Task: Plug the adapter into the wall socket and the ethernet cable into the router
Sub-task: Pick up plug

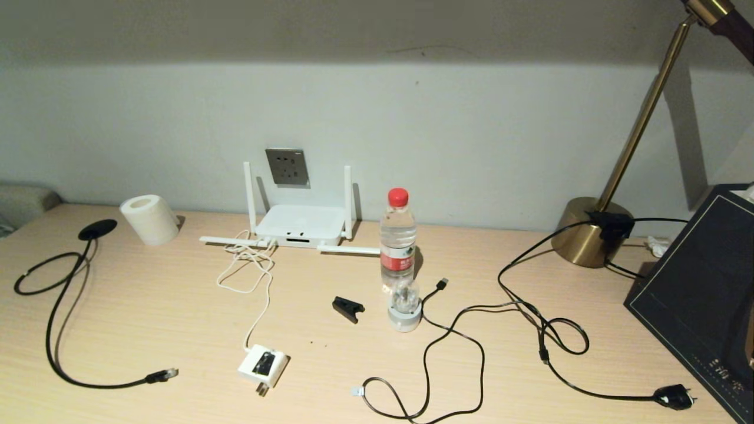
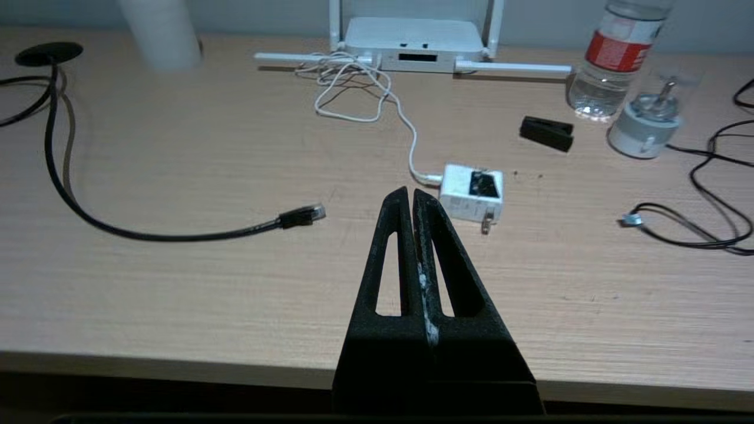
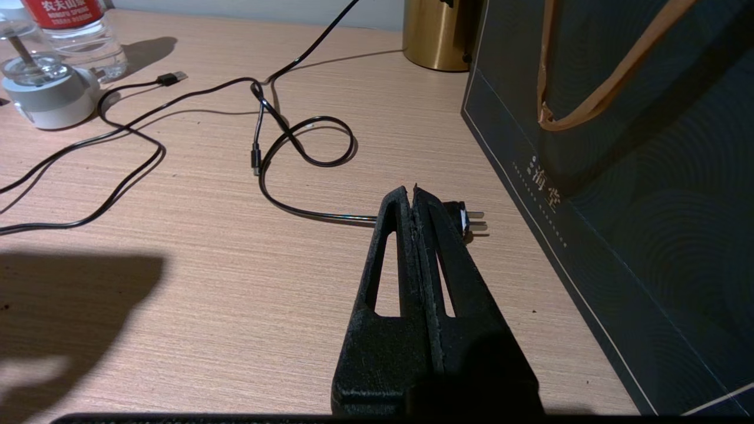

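On the desk, the adapter (image 1: 263, 365) lies at six o'clock from the router (image 1: 300, 225), prongs toward the near edge; the socket (image 1: 287, 166) sits at twelve above it. The ethernet cable (image 1: 160, 374) ends at nine of the adapter. The left gripper (image 2: 410, 191) and right gripper (image 3: 410, 189) are both closed, empty. Risks, I judge: grabbing the black plug (image 3: 462, 216) by mistake, or the taut cord (image 1: 256, 280) dragging the router.

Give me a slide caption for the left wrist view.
Shut left gripper poised over the desk, adapter just beyond, ethernet cable unplugged, router at the back.
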### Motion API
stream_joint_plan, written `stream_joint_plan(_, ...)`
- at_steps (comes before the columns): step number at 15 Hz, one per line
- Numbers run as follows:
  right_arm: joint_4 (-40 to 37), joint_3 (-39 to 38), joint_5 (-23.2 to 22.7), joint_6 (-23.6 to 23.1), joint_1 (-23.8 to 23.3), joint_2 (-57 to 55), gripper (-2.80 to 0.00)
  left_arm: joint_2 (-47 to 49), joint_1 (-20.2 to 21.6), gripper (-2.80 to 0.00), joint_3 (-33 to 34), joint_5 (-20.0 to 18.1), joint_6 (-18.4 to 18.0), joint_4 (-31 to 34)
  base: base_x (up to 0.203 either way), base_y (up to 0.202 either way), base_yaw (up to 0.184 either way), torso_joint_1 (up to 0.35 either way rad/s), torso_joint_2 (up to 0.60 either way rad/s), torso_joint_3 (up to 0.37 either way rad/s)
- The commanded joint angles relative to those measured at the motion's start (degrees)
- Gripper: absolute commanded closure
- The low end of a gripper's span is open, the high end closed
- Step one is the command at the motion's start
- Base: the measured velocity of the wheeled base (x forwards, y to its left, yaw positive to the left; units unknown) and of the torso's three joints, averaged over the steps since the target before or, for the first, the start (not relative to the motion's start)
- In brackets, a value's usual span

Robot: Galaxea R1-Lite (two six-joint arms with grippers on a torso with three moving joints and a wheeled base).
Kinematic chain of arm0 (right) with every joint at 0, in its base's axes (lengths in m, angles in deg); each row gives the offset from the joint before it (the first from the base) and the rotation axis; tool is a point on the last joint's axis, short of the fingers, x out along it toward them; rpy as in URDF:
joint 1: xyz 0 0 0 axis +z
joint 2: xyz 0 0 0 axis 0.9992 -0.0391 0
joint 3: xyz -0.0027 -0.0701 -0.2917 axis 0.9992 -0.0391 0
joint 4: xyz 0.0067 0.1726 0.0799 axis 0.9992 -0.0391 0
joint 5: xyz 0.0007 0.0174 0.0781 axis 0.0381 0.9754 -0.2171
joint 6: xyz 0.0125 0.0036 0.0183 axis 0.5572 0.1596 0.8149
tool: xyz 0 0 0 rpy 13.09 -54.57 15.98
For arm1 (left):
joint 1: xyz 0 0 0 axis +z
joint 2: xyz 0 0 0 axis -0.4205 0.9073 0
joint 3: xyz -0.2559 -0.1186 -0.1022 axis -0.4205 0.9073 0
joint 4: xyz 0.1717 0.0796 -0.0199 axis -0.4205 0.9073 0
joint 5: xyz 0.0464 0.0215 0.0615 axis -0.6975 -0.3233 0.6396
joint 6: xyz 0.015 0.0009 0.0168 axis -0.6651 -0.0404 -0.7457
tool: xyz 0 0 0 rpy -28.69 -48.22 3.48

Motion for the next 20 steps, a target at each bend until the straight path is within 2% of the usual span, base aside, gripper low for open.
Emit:
stream_joint_plan(1,0.0,-0.3,0.0,-0.1,0.0,-0.1,0.0,14.4,-0.8,0.0,-11.9,-1.6,0.1,3.0,0.0,0.0,0.0,0.0,0.0,0.0)
stream_joint_plan(6,0.0,-0.3,0.0,-0.1,0.0,-0.1,0.0,50.9,-3.9,0.0,-38.6,-9.8,-0.3,23.4,0.0,0.0,0.0,0.0,0.0,0.0)
stream_joint_plan(10,0.0,-0.3,0.0,-0.1,0.0,-0.1,0.0,77.8,-5.8,0.0,-57.7,-13.3,-3.6,40.6,0.0,0.0,0.0,0.0,0.0,0.0)
stream_joint_plan(11,0.0,-0.3,0.0,-0.1,0.0,-0.1,0.0,83.1,-6.3,-1.61,-61.4,-13.8,-4.3,43.8,0.0,0.0,0.0,0.0,0.0,0.0)
stream_joint_plan(12,0.0,-0.3,0.0,-0.1,-0.1,-0.1,0.0,87.7,-7.1,-2.8,-64.2,-14.2,-4.9,45.8,0.0,0.0,0.0,0.0,0.0,0.0)
stream_joint_plan(15,0.0,-0.3,0.0,-0.1,0.0,-0.1,0.0,95.7,-10.9,-2.8,-69.1,-14.3,-6.2,49.3,0.0,0.0,0.0,0.0,0.0,0.0)
stream_joint_plan(18,0.0,-0.3,0.0,-0.1,0.0,-0.1,0.0,99.3,-16.0,-2.8,-69.6,-9.4,-6.4,49.0,0.0,0.0,0.0,0.0,0.0,0.0)
stream_joint_plan(20,0.0,-0.3,0.0,-0.1,-0.1,-0.1,0.0,101.9,-16.6,-2.8,-70.9,-8.1,-7.1,48.4,0.0,0.0,0.0,0.0,0.0,0.0)
